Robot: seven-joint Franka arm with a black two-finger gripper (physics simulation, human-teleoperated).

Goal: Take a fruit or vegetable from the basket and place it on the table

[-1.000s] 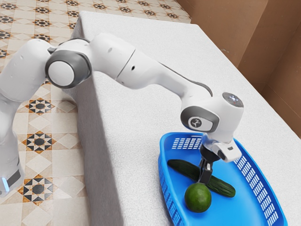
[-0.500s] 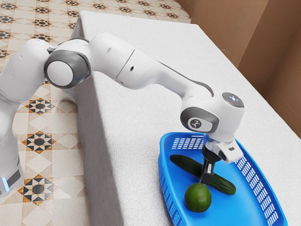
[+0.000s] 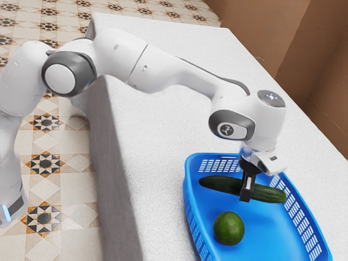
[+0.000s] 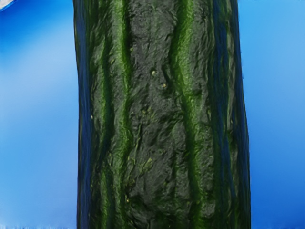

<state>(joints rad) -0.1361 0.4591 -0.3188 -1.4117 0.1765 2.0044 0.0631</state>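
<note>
In the exterior view my gripper is shut on the cucumber near its middle, holding it raised inside the blue basket. The long dark green cucumber lies roughly level, one end toward the exterior view's left, the other near the basket's far right wall. Apart from it, a round green fruit rests on the basket floor. Close under my hand in the wrist view, the ridged cucumber stands out against the blue basket floor.
The basket stands on a table with a white cloth, whose long edge runs along the exterior view's left. A brown wall rises behind the table at the exterior view's right.
My gripper has risen with the cucumber and shifted toward the exterior view's right, away from the round fruit. The cucumber has come up off the basket floor; the round fruit has stayed put.
</note>
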